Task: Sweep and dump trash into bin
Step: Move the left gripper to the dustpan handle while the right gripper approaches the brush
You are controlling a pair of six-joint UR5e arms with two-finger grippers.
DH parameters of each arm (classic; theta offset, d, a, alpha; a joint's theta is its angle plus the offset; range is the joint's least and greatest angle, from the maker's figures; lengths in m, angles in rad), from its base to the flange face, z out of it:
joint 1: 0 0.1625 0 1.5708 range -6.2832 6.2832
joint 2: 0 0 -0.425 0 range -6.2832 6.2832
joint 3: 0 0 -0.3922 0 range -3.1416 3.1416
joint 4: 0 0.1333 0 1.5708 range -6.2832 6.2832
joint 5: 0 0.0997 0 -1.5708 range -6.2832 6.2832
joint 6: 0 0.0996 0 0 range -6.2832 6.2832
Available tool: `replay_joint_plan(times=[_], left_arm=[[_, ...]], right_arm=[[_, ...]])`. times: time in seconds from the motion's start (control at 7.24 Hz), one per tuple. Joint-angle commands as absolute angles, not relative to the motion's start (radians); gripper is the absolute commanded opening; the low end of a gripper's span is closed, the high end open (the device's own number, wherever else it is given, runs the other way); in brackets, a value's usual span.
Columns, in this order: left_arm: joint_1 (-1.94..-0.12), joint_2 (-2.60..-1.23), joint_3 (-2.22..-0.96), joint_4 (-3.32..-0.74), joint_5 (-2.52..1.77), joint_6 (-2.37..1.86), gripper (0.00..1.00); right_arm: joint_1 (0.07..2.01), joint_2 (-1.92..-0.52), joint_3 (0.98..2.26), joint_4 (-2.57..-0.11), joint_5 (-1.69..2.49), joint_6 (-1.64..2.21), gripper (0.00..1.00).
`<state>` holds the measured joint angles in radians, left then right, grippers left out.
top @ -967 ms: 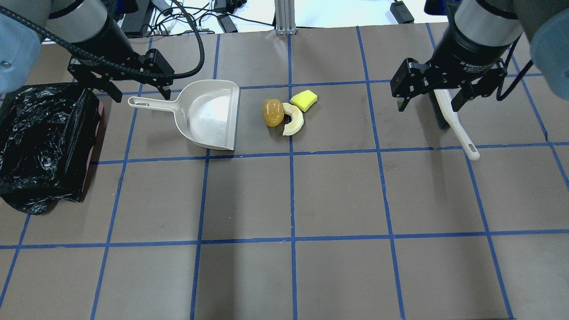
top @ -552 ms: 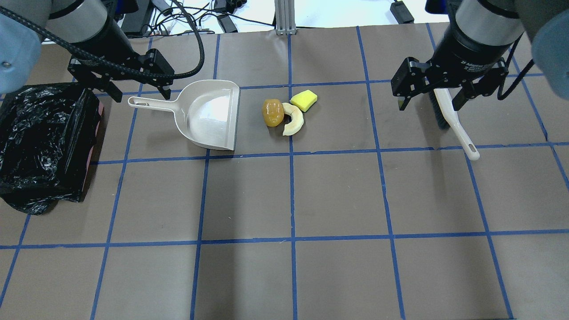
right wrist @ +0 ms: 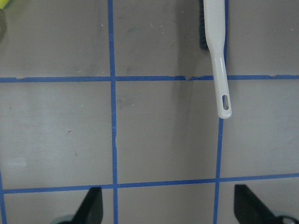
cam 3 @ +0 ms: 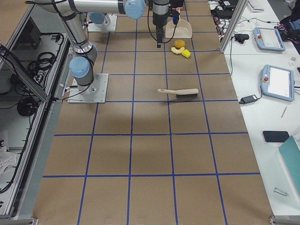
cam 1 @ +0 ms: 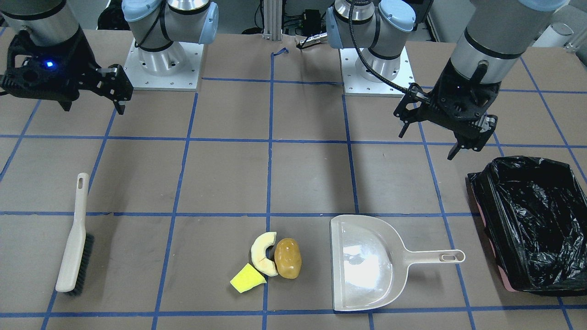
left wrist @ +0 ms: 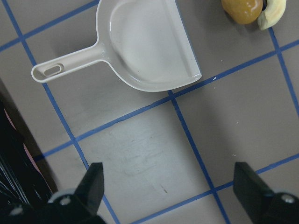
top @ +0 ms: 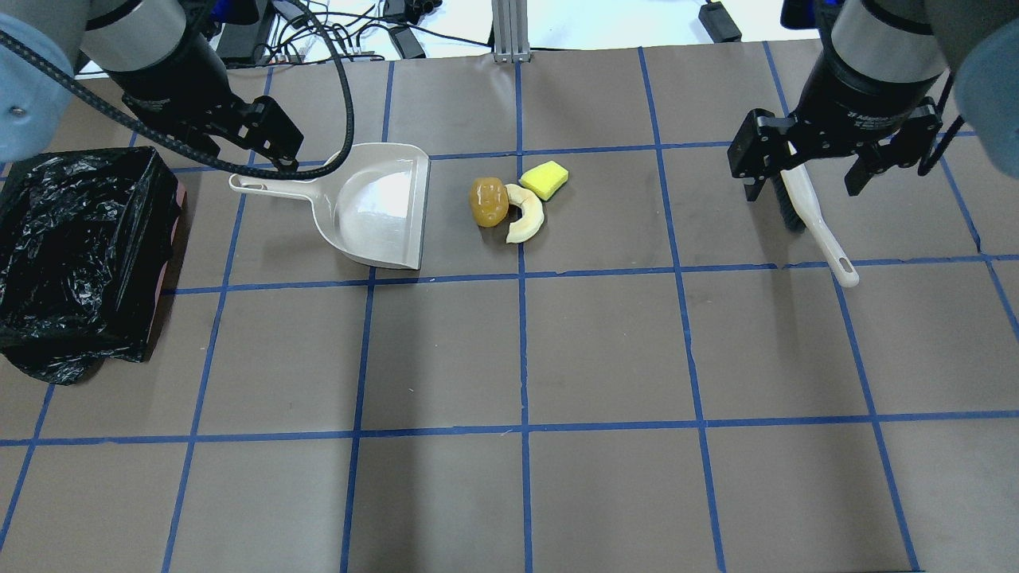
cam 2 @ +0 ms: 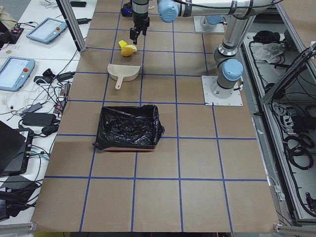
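The trash lies together mid-table: a yellow wedge (top: pixel 544 180), a pale cream crescent (top: pixel 525 213) and a glossy golden-brown lump (top: pixel 488 200). They also show in the front view as the wedge (cam 1: pixel 246 278), crescent (cam 1: pixel 263 253) and lump (cam 1: pixel 288 257). The bin (top: pixel 80 255), lined with a black bag, stands at the left edge. My left gripper (top: pixel 235 147) is open and empty, above the handle end of the beige dustpan (top: pixel 374 207). My right gripper (top: pixel 804 179) is open and empty over the brush (top: pixel 812 219).
The dustpan (cam 1: pixel 362 266) lies flat with its mouth toward the trash and its handle toward the bin (cam 1: pixel 532 220). The brush (cam 1: pixel 73 238) lies on the table to the right of the trash in the overhead view. Blue tape lines grid the brown table.
Both grippers have shifted a little toward the top of the overhead view, the right one also slightly rightward. Both stay open. The trash, dustpan, brush and bin have not moved.
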<state>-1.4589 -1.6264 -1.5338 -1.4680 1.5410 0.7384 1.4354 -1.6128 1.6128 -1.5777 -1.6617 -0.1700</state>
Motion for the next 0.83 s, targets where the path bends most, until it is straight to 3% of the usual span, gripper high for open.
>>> replay_joint_plan(times=[0.0, 0.69], left_arm=[[-1.393, -1.65, -1.534, -1.463, 1.535, 1.229, 1.0], [-1.376, -1.813, -1.51, -1.299, 1.548, 1.81, 1.0]], right_arm=[[1.294, -1.545, 1.62, -1.653, -1.628, -0.41, 1.0], [1.239, -1.366, 1.773, -2.011, -1.631, -0.557, 0.97]])
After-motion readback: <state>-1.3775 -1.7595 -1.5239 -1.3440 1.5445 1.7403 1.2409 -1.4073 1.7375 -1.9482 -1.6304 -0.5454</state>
